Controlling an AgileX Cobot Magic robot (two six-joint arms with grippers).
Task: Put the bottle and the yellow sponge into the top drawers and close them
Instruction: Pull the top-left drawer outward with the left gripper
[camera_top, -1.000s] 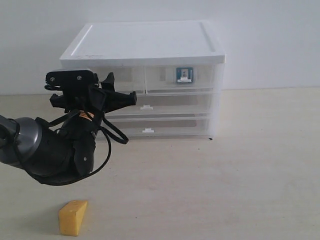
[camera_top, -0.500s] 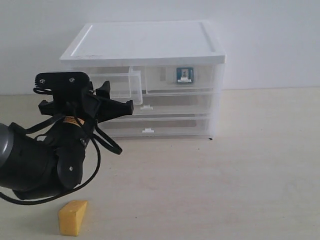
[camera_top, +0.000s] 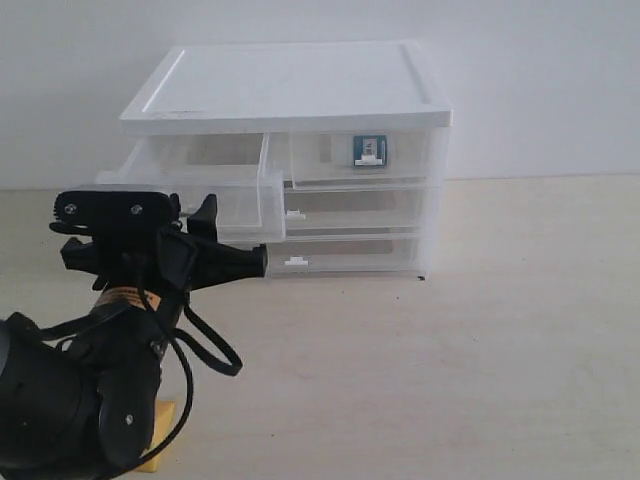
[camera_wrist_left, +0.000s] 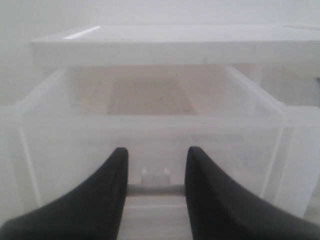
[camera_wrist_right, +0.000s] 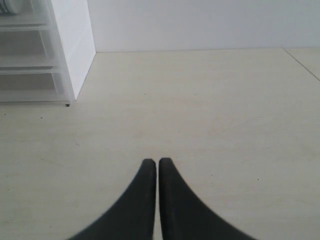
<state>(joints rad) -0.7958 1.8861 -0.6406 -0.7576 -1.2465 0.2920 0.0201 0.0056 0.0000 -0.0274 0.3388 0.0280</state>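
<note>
Yellow sponge (camera_top: 165, 412) mostly hidden behind left arm (camera_top: 90, 400).

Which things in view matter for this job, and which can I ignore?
For the job:
- bottle, seen through the front of the shut top right drawer
- yellow sponge, on the table, partly hidden
- top left drawer, pulled out, at the left gripper

Ignore:
- lower drawers, both shut
- right gripper, shut, over the table

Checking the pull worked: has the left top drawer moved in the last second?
Yes. The left top drawer has slid out toward the camera; its front now stands well forward of the cabinet face, while the right top drawer stays flush.
</note>
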